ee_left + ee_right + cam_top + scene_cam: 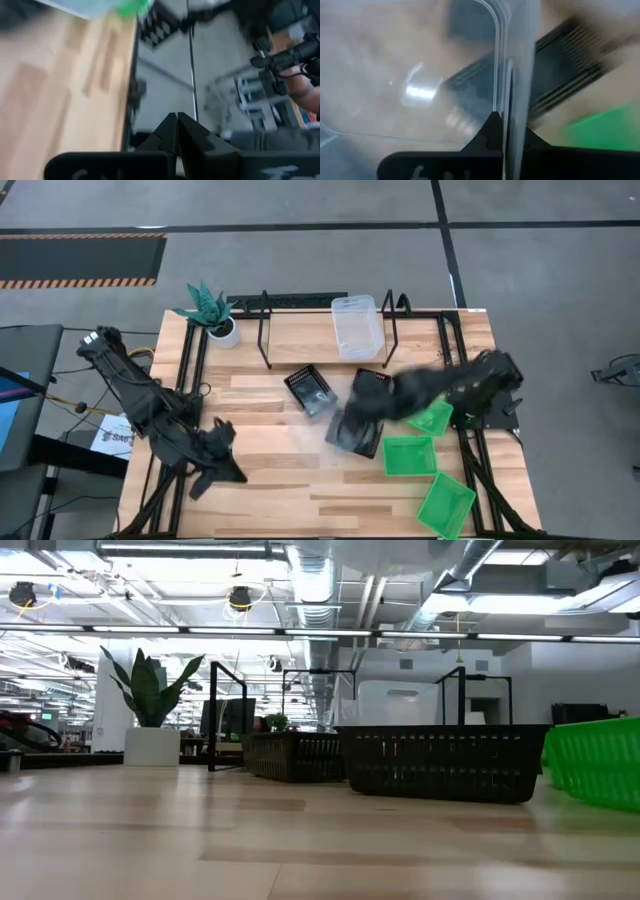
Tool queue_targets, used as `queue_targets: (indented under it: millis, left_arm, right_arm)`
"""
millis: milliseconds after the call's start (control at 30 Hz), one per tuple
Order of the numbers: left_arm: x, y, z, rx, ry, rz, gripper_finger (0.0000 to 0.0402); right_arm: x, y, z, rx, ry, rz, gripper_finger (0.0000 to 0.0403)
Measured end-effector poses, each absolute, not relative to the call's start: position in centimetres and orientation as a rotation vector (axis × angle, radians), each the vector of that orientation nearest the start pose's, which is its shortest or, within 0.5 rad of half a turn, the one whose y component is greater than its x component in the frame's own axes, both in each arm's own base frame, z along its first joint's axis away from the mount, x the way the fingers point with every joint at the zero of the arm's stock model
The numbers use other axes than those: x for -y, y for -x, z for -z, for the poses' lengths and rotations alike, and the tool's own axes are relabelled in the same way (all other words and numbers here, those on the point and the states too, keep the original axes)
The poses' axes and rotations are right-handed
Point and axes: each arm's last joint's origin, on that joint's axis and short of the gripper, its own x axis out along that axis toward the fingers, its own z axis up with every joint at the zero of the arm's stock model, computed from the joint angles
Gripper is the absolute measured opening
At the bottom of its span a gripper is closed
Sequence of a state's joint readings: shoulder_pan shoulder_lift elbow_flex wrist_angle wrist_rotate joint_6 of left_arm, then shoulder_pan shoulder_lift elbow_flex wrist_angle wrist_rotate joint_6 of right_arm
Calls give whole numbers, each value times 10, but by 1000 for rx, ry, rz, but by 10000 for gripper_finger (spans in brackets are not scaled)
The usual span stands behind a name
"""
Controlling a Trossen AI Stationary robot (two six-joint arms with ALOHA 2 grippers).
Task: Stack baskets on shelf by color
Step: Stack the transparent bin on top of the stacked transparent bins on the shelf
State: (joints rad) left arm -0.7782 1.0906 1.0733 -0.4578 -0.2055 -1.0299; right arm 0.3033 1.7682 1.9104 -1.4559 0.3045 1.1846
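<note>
a potted plant [210, 308] with spiky green leaves stands in a white pot [224, 332] at the far left corner of the wooden plank worktop [270, 480]. a sheet of white paper [108, 436] lies off the worktop's left edge. on the grey floor, a dark mat with an orange-and-black striped border [80, 282] lies beyond the worktop.

A shelf [325, 340] is set along the table's [270, 470] far edge, with one basket [357, 327] lying on its board toward the right. A plant pot [224, 331] is placed just left of the shelf. Three baskets [310, 389] [366, 412] are set mid-table before the shelf. Three more baskets [432, 419] [409, 456] [446, 506] are lined along the right side, running toward the near edge.
</note>
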Motion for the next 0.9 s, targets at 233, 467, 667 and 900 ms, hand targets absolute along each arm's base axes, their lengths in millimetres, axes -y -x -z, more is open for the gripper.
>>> queue_targets:
  millis: [233,467,667,900]
  left_arm:
    - [119,-162,-370,-380,709,41,2]
    - [72,-158,-386,-128,699,-293,61]
    - [44,-154,-393,-6,710,-480,136]
    - [31,-158,-392,36,718,-583,175]
  right_arm:
    - [34,-285,-407,-1037,-262,714,2]
    - [157,-252,-426,-979,16,596,3]
    - [222,-223,-435,-775,44,485,3]
    - [250,-221,-422,-790,150,385,3]
